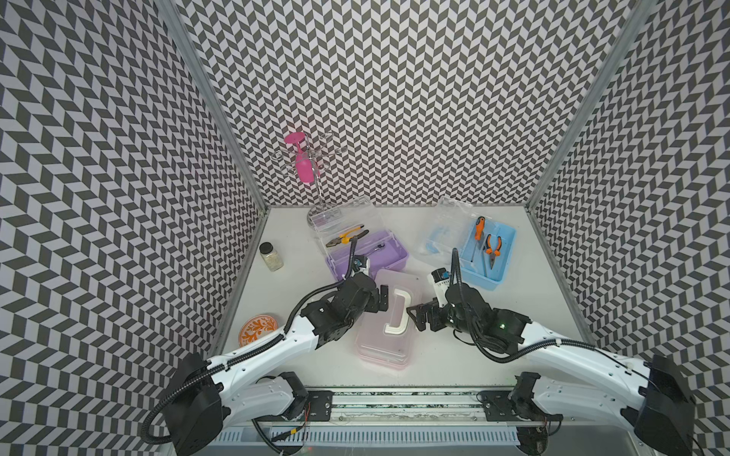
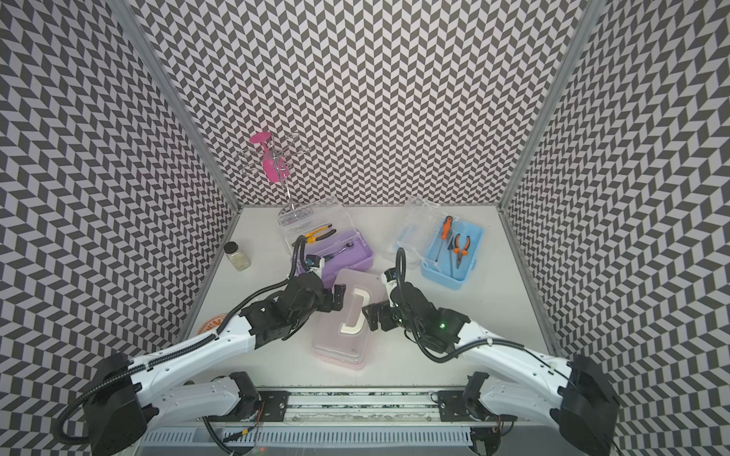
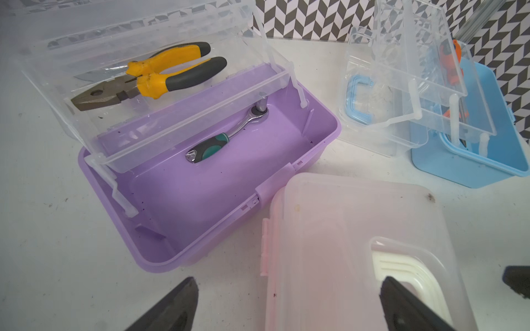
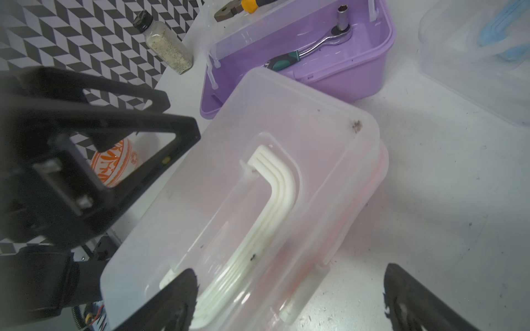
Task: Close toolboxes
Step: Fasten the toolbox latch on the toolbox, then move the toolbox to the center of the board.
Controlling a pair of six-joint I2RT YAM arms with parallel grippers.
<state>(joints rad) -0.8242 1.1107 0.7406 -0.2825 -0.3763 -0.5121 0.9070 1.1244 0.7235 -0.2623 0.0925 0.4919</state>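
Note:
The pink toolbox (image 1: 385, 347) (image 4: 272, 114) stands in the middle of the table with its clear lid down and its white handle (image 1: 397, 312) lying flat. My left gripper (image 1: 382, 301) (image 3: 289, 303) is open at the box's left edge. My right gripper (image 1: 418, 316) (image 4: 291, 301) is open over the box's right edge, one finger above the handle. The purple toolbox (image 1: 371, 256) (image 3: 200, 200) stands open with its clear lid raised, yellow pliers (image 3: 160, 77) in its tray and a ratchet (image 3: 226, 134) in its base. The blue toolbox (image 1: 491, 256) (image 3: 473, 166) is open too, its clear lid (image 1: 442, 233) swung to its left.
A glass jar (image 1: 271, 256) with a black cap stands near the left wall, and an orange patterned plate (image 1: 258, 329) lies in front of it. A clear rack with a pink glass (image 1: 302, 162) stands at the back left. Orange-handled tools (image 1: 488, 241) lie in the blue box.

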